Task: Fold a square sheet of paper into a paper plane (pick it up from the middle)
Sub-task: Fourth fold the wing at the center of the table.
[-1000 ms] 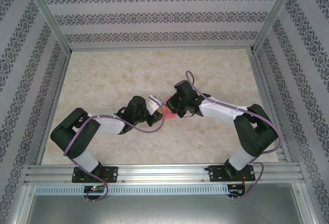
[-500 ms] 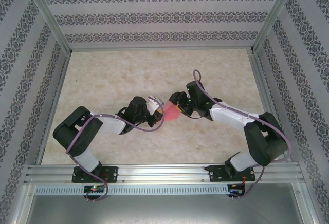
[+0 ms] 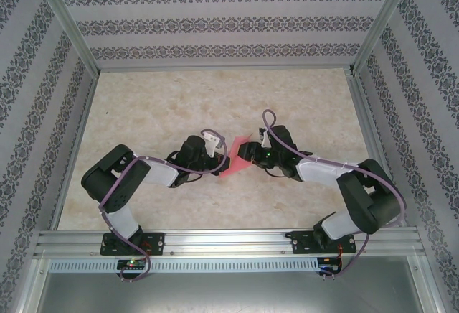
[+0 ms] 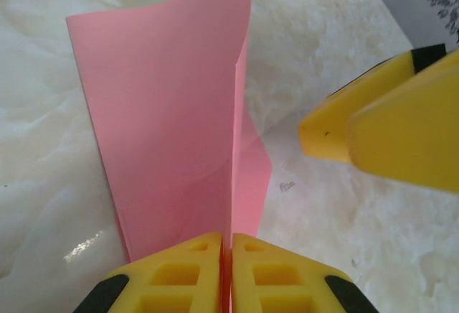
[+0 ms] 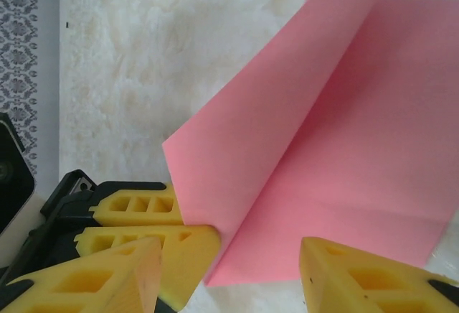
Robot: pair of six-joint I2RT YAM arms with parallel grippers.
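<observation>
The left gripper (image 4: 226, 247) is clenching its jaws on the creased edge of the square sheet of paper (image 4: 165, 112), which is lying on the surface (image 3: 165, 105) between the arms with one flap raised. The right gripper (image 5: 231, 259) is standing with its jaws released beside the sheet, having let go and drawn back since a second ago.

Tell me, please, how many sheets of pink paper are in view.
1: the folded pink sheet, pinched by the left gripper, with the open right gripper beside it.
</observation>
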